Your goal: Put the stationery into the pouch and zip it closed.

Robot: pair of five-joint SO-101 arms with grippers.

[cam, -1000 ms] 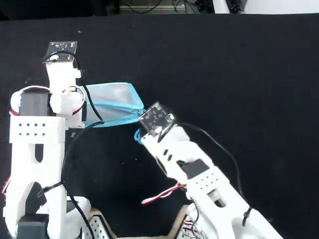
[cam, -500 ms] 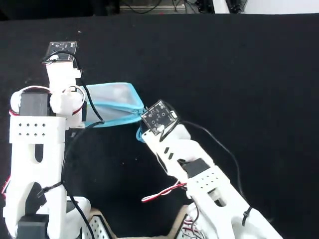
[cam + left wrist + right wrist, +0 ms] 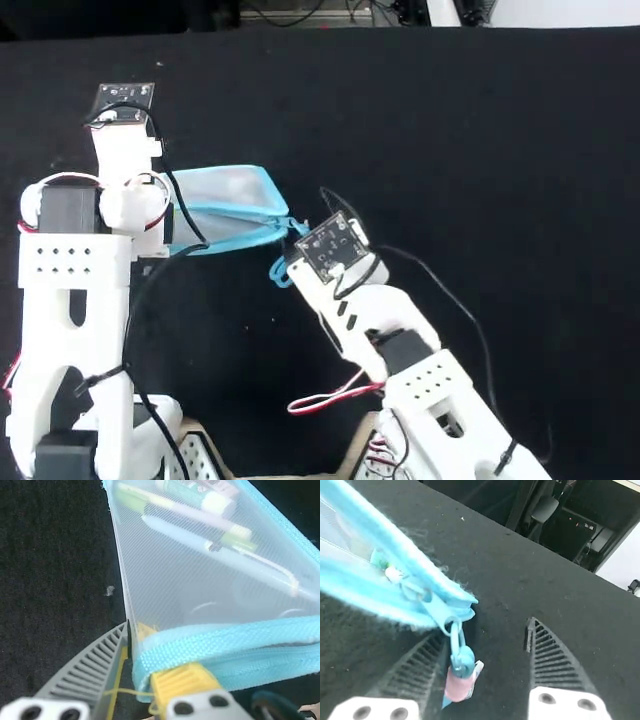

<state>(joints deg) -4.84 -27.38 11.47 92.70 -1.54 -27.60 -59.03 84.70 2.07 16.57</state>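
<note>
While the left hand [image 3: 145, 652] is clamped on a near corner of the mesh pouch [image 3: 200, 590], pinching the teal zipper tape between its grey finger and yellow pad, the right hand [image 3: 485, 632] stands open just beyond the pouch's right end. The pouch lies on the left part of the black bench [image 3: 480, 150], between the two arms, with pens and a glue stick [image 3: 200, 510] showing through its mesh. The slider [image 3: 437, 612] sits at the right-hand tip of the zipper, but the zip still looks open. The pull tab [image 3: 457, 675] dangles from the slider beside one open finger of the right hand, gripped by nothing.

The likely trouble is that tab. It hangs loose and off to one side, so the fingers could close on air or nip only its edge. A hard tug to the right could also drag the tape out of the left hand's narrow corner hold, letting the pouch slide instead of the slider.
</note>
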